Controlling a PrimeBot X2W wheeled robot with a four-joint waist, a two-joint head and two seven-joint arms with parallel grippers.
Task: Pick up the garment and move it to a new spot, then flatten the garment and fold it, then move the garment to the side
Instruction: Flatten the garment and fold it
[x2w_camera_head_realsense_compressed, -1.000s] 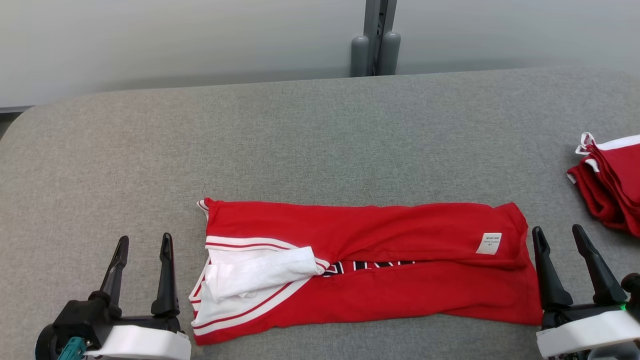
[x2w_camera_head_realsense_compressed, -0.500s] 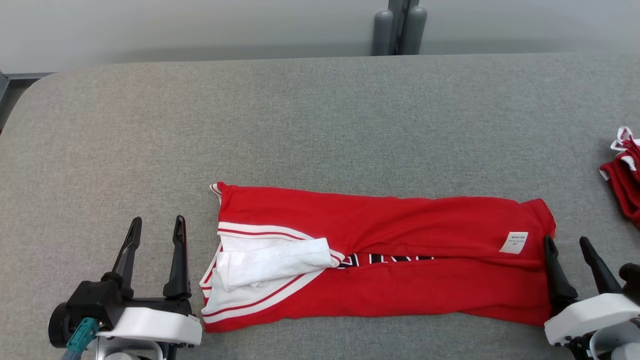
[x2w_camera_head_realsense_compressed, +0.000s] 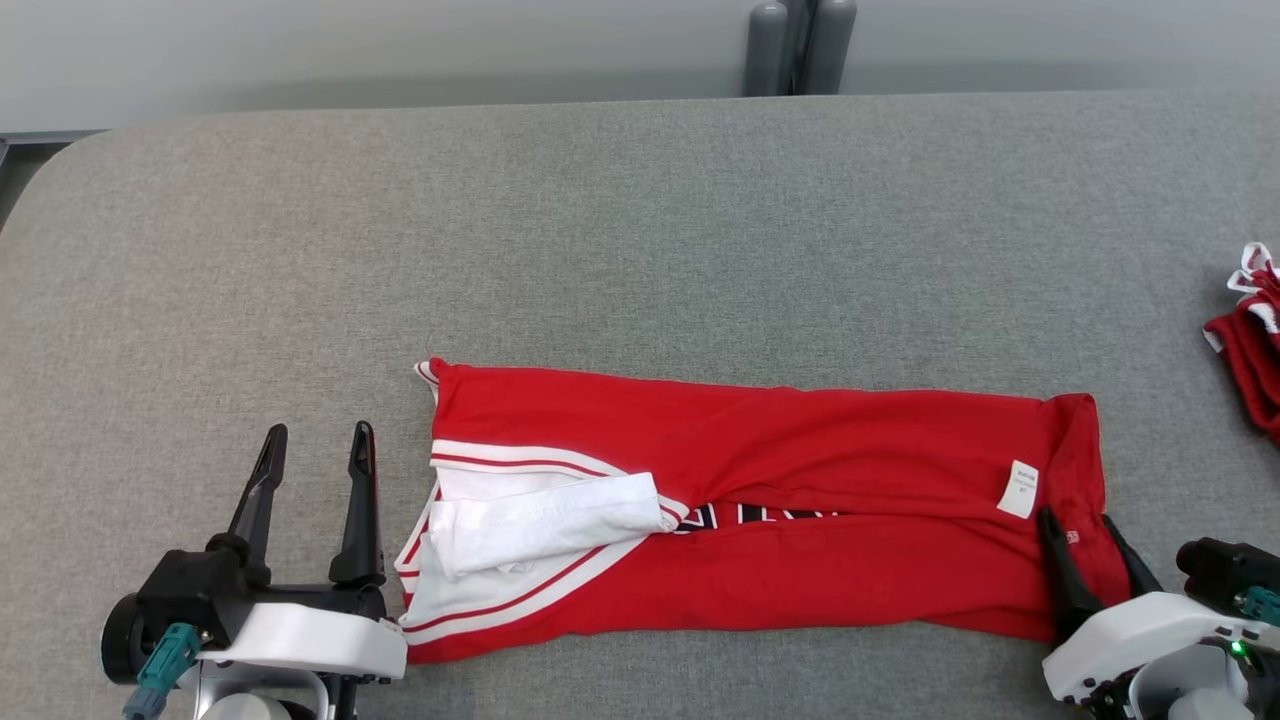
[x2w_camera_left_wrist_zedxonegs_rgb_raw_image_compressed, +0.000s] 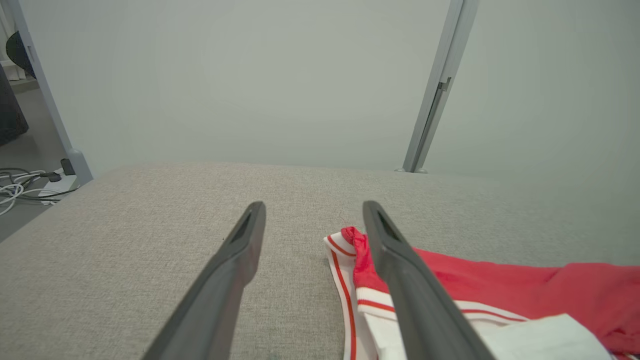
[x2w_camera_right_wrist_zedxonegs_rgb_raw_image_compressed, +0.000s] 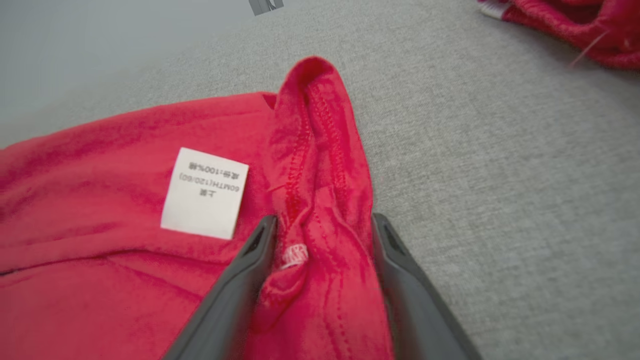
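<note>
The garment (x2w_camera_head_realsense_compressed: 800, 470) is a red band lying in the lower middle of the head view. Black-and-white lettering (x2w_camera_head_realsense_compressed: 760, 515) shows in the slit between its two folded-in halves, too much of it covered to read. Its label (x2w_camera_head_realsense_compressed: 1021, 489) is too small to read there, and in the right wrist view the label (x2w_camera_right_wrist_zedxonegs_rgb_raw_image_compressed: 205, 192) shows print that is upside down. The band's long axis runs left to right across the frame, tilting slightly down toward the right. The white-trimmed end with a white flap (x2w_camera_head_realsense_compressed: 540, 520) points left and the labelled hem points right.

The right gripper (x2w_camera_head_realsense_compressed: 1077, 517) straddles that hem at the lower right, its body cut by the frame edge. Its jaws are still wide but closing, with a bunched ridge of cloth between them touching both fingers (x2w_camera_right_wrist_zedxonegs_rgb_raw_image_compressed: 250, 280).

The left gripper (x2w_camera_head_realsense_compressed: 318, 432) sits at the lower left, just beside the trimmed end. Its jaws are wide apart and have nothing between them.

The grey worktop (x2w_camera_head_realsense_compressed: 600, 250) is bare above the garment up to its far edge, and also at left to the rounded corner. At the right edge a red pile (x2w_camera_head_realsense_compressed: 1255, 360) is cut off, well apart from the hem.
</note>
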